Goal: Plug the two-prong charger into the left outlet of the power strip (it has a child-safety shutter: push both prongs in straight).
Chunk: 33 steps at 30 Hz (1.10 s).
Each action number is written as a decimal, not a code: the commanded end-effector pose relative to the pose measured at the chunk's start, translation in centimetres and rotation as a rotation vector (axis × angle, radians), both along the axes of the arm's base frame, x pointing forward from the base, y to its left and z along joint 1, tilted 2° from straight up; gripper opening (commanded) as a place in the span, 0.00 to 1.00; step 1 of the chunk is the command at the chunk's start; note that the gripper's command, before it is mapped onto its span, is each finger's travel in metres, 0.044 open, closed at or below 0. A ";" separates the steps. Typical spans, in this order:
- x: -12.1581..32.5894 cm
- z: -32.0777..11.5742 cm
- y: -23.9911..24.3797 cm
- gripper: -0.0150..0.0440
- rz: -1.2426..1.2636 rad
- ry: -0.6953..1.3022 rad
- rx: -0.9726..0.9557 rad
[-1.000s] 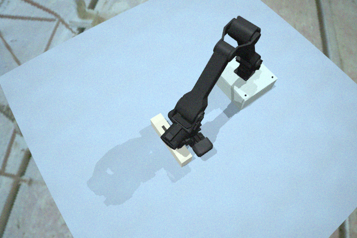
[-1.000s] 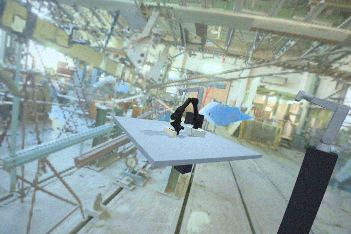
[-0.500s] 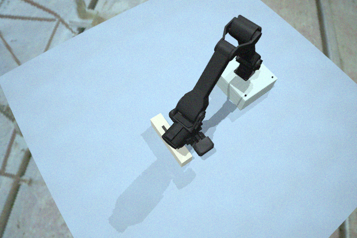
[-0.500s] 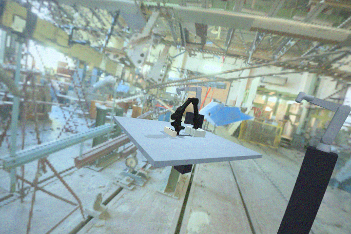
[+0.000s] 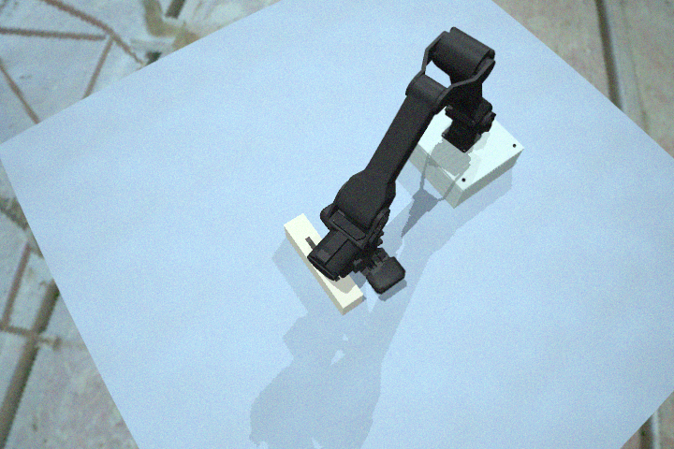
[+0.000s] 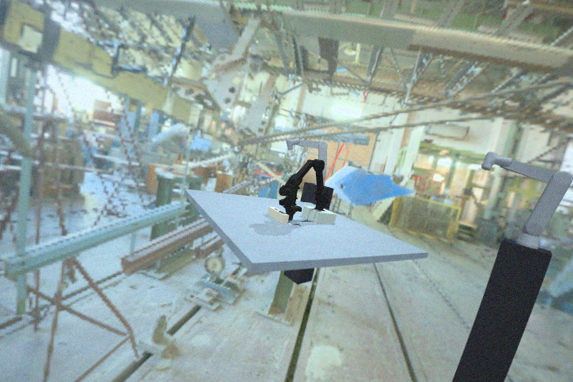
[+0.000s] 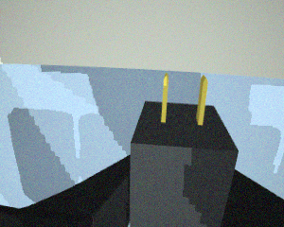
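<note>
The black charger is held in my gripper, which is shut on its body. Two gold prongs stand out of its end face in the wrist view, fully visible and outside any outlet. Their tips point towards the power strip, a cream bar whose plain surface fills the top of the wrist view. A dark patch shows on its top, partly covered by the arm. The outlet openings are not visible. The fingertips are hidden by the arm in the top view.
The strip lies on the pale blue table. My arm's white base block stands behind the gripper. A black rounded part juts out beside the strip. A grey arm on a black pedestal stands off the table.
</note>
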<state>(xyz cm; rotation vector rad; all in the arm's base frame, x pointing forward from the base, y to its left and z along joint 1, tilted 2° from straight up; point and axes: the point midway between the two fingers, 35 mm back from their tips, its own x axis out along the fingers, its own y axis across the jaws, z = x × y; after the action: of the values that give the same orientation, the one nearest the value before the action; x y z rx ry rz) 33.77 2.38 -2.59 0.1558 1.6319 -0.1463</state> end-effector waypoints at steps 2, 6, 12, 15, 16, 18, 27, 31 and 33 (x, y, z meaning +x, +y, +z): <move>-0.4 0.0 0.1 0.25 -0.003 -0.002 0.003; -0.4 0.1 0.1 0.25 -0.003 -0.002 0.003; -0.4 0.0 0.1 0.25 -0.003 -0.002 0.003; -0.3 0.0 0.1 0.25 -0.003 -0.002 0.003; -0.3 0.0 0.1 0.25 -0.003 -0.002 0.003; -0.2 0.0 0.1 0.25 -0.003 -0.002 0.003; -0.1 0.1 0.1 0.25 -0.003 -0.002 0.003; 0.0 0.1 0.1 0.25 -0.003 -0.002 0.003; 0.0 0.1 0.1 0.25 -0.003 -0.002 0.003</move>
<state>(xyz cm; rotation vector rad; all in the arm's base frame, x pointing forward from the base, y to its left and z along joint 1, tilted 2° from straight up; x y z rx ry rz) 33.59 2.44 -2.61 0.1563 1.6330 -0.1474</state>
